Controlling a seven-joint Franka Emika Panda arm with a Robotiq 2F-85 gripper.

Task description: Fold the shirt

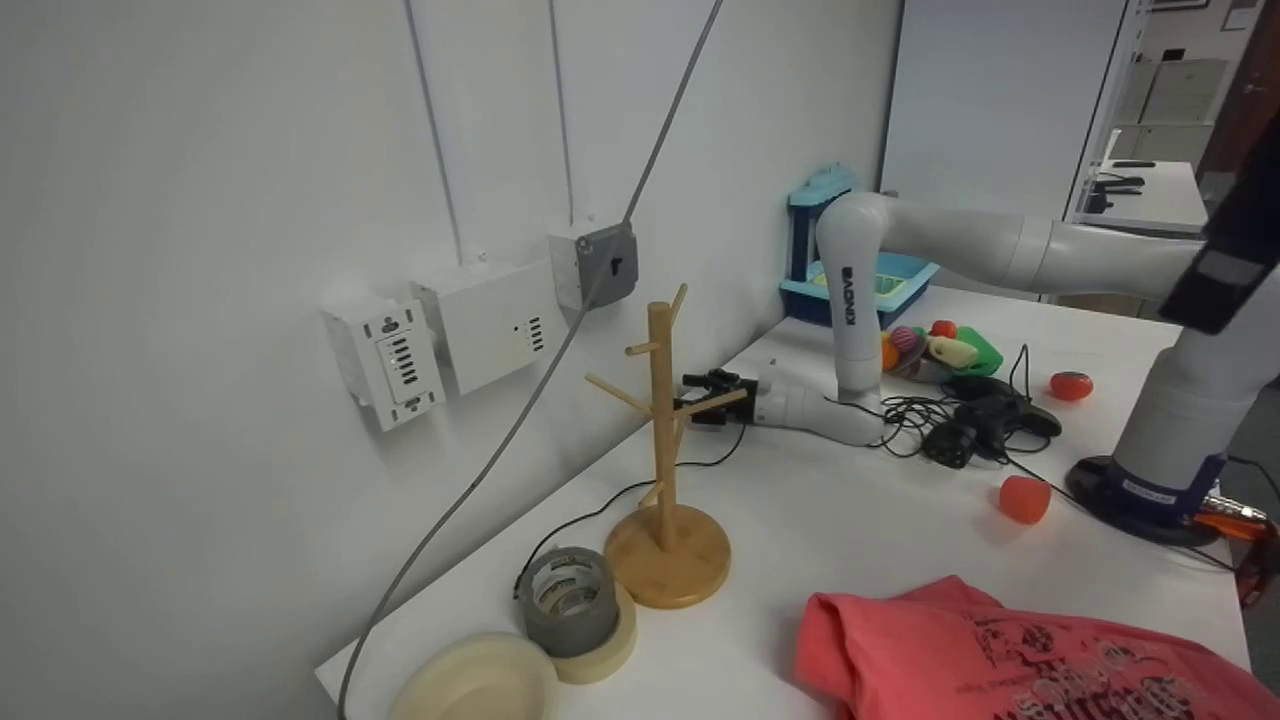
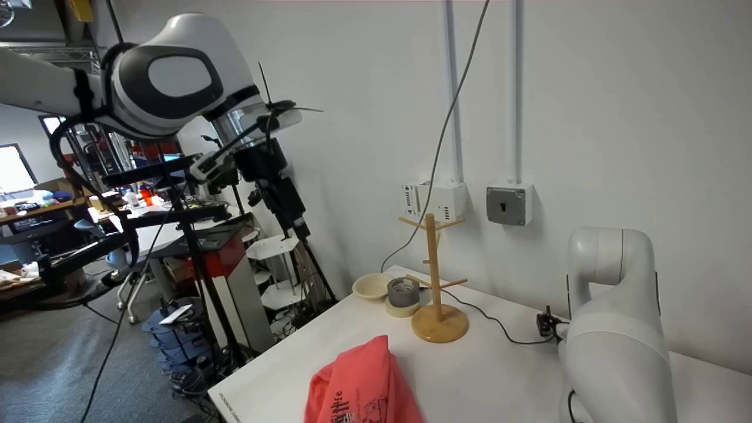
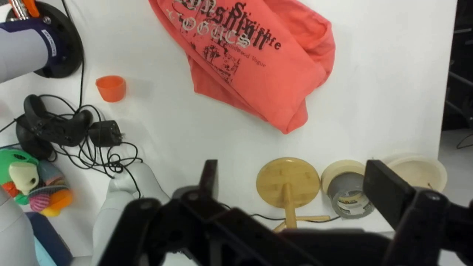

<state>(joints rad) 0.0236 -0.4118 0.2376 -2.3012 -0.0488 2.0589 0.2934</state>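
Observation:
The shirt is a coral-red garment with dark and grey print, lying bunched and wrinkled on the white table. It shows in both exterior views (image 1: 960, 660) (image 2: 361, 382), cut off by the lower edge, and at the top of the wrist view (image 3: 266, 70). One rounded corner points toward the wooden stand. My gripper (image 3: 292, 166) is open, with its two black fingers wide apart and nothing between them. In an exterior view the gripper (image 2: 298, 226) hangs high above the table, apart from the shirt. In an exterior view its dark, blurred part (image 1: 1215, 280) shows at the right edge.
A wooden peg stand (image 1: 665, 550) stands beside tape rolls (image 1: 572, 605) and a cream bowl (image 1: 480, 680) near the wall. An orange cup (image 3: 111, 88), a black controller with cables (image 3: 63, 125) and a white Kinova arm (image 1: 850, 290) are on the table. A cable hangs along the wall.

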